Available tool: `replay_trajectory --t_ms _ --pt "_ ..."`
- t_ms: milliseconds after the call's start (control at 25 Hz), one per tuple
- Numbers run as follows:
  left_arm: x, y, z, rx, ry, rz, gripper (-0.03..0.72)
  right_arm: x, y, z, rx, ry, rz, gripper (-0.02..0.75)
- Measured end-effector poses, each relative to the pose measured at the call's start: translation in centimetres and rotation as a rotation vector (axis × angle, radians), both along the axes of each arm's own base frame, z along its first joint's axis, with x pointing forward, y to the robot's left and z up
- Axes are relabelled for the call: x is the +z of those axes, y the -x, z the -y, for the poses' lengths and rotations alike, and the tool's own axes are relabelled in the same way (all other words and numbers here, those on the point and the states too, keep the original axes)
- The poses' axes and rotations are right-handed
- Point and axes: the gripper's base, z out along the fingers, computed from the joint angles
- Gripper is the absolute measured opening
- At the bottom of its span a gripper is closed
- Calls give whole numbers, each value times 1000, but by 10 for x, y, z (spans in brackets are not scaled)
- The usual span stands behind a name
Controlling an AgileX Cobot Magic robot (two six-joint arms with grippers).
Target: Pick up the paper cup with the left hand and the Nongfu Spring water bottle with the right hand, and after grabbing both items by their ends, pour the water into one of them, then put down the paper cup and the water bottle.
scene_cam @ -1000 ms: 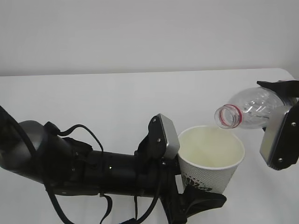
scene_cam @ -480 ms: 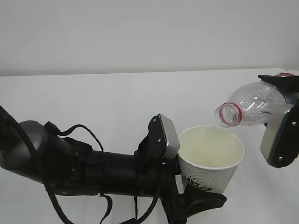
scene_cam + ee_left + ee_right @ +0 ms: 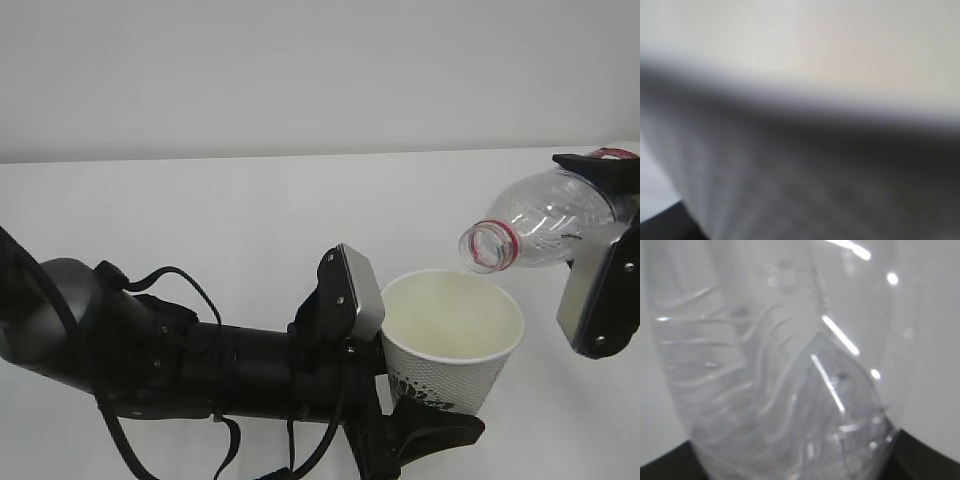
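Over the white tabletop (image 3: 200, 200), both items are up in the air, bottle mouth right at the cup.

Left end effector (image 3: 400, 385) is clamped around the paper cup (image 3: 452, 340), holding it upright near the bottom edge of the exterior view, cream inside showing. Right end effector (image 3: 600, 250) grips the Nongfu Spring water bottle (image 3: 540, 228) by its far end, tipped nearly sideways, red-ringed open neck just above the cup's far rim. Can't make out any water in either. Left wrist cam is pure blur; right wrist cam shows just clear ribbed plastic.
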Motion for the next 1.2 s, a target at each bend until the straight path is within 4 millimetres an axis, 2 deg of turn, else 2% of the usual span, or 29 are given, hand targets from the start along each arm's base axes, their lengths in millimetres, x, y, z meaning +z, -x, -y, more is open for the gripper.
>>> replay_trajectory --t_ms 1200 --pt "0 0 0 5 2 -2 517 3 0 -1 12 30 46 445"
